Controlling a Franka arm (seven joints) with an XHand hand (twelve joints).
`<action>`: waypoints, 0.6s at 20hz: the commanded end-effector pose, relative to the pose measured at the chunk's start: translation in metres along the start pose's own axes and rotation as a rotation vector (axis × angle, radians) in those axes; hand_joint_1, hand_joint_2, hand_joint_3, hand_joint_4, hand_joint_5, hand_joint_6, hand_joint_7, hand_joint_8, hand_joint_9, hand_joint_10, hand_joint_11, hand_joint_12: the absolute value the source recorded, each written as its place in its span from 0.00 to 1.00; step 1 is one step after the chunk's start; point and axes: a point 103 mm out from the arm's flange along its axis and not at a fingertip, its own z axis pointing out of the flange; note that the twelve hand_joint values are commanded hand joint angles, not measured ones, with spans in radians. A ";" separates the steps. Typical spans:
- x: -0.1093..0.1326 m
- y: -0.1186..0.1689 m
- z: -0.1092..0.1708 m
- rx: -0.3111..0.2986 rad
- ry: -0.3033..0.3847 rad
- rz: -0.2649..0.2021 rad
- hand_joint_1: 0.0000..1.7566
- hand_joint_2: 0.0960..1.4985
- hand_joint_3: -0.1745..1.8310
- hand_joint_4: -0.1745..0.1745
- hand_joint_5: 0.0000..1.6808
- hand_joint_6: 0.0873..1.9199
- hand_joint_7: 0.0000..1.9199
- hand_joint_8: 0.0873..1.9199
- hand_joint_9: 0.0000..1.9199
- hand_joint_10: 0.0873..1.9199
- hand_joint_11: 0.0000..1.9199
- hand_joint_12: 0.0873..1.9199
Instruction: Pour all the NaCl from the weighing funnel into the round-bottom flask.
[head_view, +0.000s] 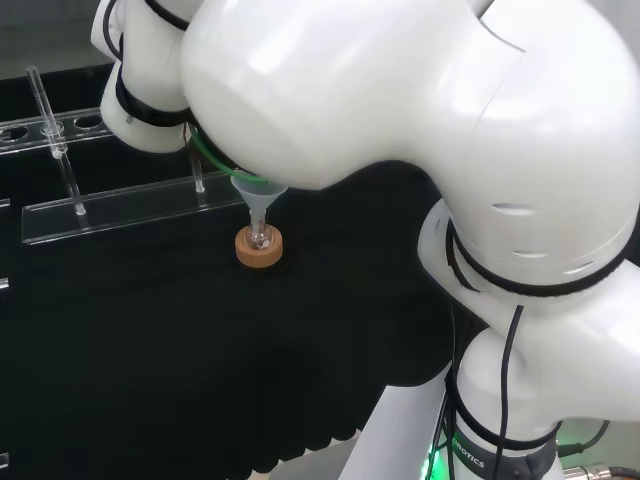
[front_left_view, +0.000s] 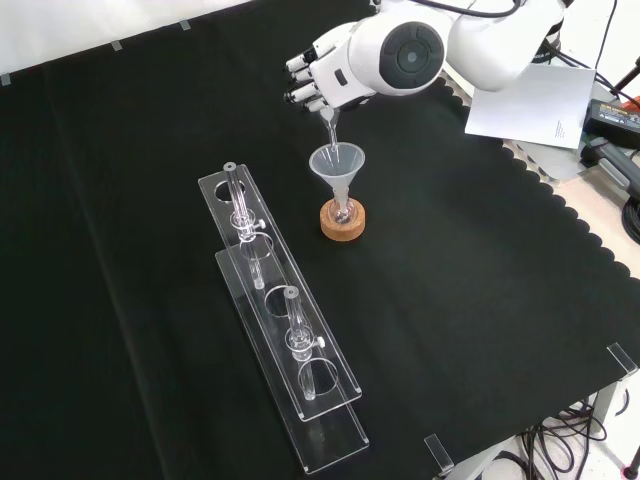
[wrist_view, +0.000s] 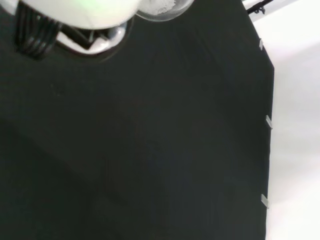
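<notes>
Fingers (front_left_view: 303, 82) of the black and white hand (front_left_view: 318, 78) are curled in the front view, partly hidden behind the arm's big white link with its round grey cap (front_left_view: 409, 55); a slim clear glass weighing funnel (front_left_view: 328, 124) slants down from under them, so they seem to pinch its upper end, though the contact itself is hidden. Its lower tip hangs just over the mouth of a clear cone-shaped plastic funnel (front_left_view: 337, 166), entering from about 11 o'clock of the rim. That cone's stem goes down into a small clear round-bottom flask (front_left_view: 342, 211) seated in a brown cork ring stand (front_left_view: 343, 221) on the black cloth (front_left_view: 480, 300). In the head view the same cone (head_view: 258, 201) and cork ring (head_view: 259, 249) stand just below the arm's white links (head_view: 400, 110). At 8 o'clock of the flask in the front view, well apart, lies a long clear acrylic rack (front_left_view: 285, 340) carrying two upright glass tubes (front_left_view: 238, 200). In the wrist view a clear rounded glass piece with whitish contents (wrist_view: 162, 7) shows beside a blurred white part of the hand.
</notes>
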 end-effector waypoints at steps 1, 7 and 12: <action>0.000 -0.001 -0.005 -0.006 -0.053 0.001 0.66 0.35 0.44 1.00 0.84 0.20 0.40 0.28 0.62 0.04 0.55 0.44; -0.001 -0.002 -0.008 -0.007 -0.103 0.004 0.66 0.35 0.44 1.00 0.84 0.20 0.40 0.28 0.62 0.04 0.55 0.44; 0.000 -0.002 -0.012 -0.011 -0.158 0.002 0.66 0.35 0.44 1.00 0.84 0.20 0.40 0.28 0.62 0.04 0.55 0.44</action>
